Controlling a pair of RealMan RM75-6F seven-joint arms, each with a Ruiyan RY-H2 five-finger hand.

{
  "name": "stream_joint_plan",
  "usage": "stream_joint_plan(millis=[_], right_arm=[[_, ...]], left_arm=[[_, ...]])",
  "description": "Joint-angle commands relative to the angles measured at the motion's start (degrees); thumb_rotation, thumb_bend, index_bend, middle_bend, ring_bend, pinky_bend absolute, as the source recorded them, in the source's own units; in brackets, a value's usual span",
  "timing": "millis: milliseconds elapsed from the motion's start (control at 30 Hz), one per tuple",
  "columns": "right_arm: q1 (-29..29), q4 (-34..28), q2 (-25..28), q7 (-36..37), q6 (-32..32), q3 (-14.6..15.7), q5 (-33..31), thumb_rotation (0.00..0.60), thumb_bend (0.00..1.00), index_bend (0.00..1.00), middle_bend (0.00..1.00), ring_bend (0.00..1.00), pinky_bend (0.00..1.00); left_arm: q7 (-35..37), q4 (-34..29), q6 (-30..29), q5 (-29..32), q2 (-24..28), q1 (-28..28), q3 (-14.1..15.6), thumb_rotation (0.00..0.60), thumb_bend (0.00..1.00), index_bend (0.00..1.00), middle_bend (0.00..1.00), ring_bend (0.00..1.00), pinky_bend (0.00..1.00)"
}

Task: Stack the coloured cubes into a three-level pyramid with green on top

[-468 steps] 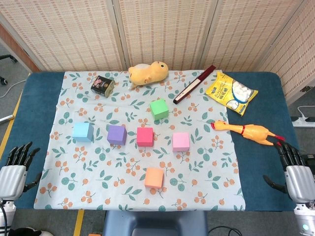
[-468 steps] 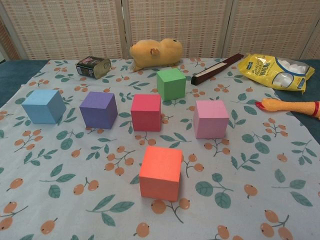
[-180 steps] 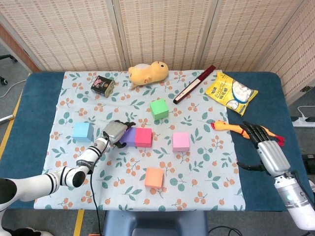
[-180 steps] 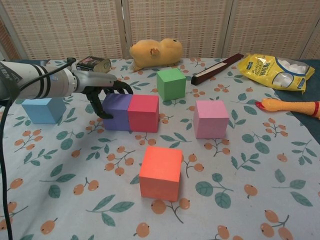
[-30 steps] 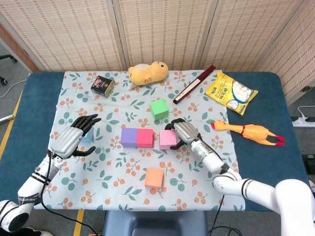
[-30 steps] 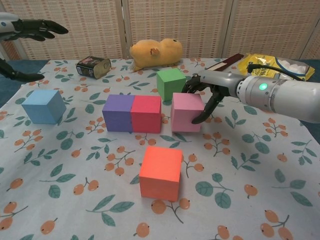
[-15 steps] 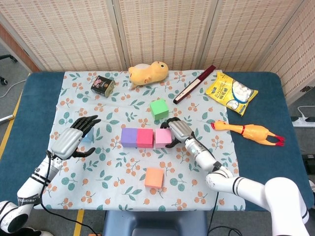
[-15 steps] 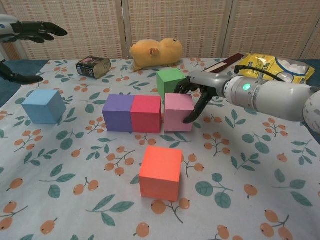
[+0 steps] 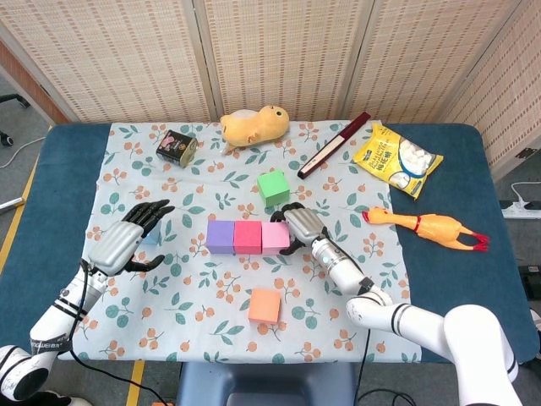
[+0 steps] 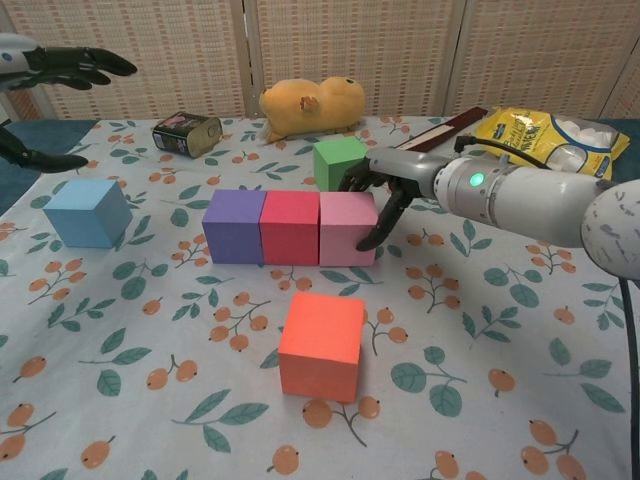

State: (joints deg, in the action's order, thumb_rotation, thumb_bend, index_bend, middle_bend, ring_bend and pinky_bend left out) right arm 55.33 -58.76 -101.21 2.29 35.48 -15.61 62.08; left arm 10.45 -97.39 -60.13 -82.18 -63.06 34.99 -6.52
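Note:
Three cubes stand in a touching row: purple (image 9: 221, 237) (image 10: 233, 226), red (image 9: 248, 236) (image 10: 290, 227) and pink (image 9: 275, 237) (image 10: 347, 229). My right hand (image 9: 303, 225) (image 10: 385, 190) grips the pink cube from its right side, with fingers over its far edge and the thumb on its near side. The green cube (image 9: 272, 187) (image 10: 340, 161) sits just behind the row. The orange cube (image 9: 265, 305) (image 10: 320, 345) lies in front of the row. My left hand (image 9: 122, 244) (image 10: 60, 65) hovers with fingers spread over the blue cube (image 9: 150, 233) (image 10: 88, 212), partly hiding it in the head view.
At the back of the floral cloth (image 9: 355, 321) lie a dark tin (image 9: 176, 146), a yellow plush toy (image 9: 254, 125) and a dark stick (image 9: 333, 145). A yellow snack bag (image 9: 397, 159) and a rubber chicken (image 9: 427, 227) lie to the right.
My right hand has slid the pink cube leftward until it touches the red cube. The left hand has stayed raised over the blue cube.

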Motion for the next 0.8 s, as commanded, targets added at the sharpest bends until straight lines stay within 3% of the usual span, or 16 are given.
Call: stream_joint_plan(millis=[33, 800], right_arm=[[0.03, 0.04, -0.01, -0.11, 0.04, -0.03, -0.10, 0.600, 0.05, 0.38, 0.37, 0.15, 0.12], [0.92, 1.34, -0.62, -1.25, -0.62, 0.07, -0.47, 0.600, 0.05, 0.37, 0.37, 0.15, 0.12]], left_arm=[[0.07, 0.04, 0.04, -0.17, -0.01, -0.02, 0.06, 0.600, 0.33, 0.05, 0.00, 0.00, 0.06], [1.25, 1.03, 0.57, -0.94, -0.48, 0.07, 0.26, 0.600, 0.32, 0.04, 0.00, 0.00, 0.06]])
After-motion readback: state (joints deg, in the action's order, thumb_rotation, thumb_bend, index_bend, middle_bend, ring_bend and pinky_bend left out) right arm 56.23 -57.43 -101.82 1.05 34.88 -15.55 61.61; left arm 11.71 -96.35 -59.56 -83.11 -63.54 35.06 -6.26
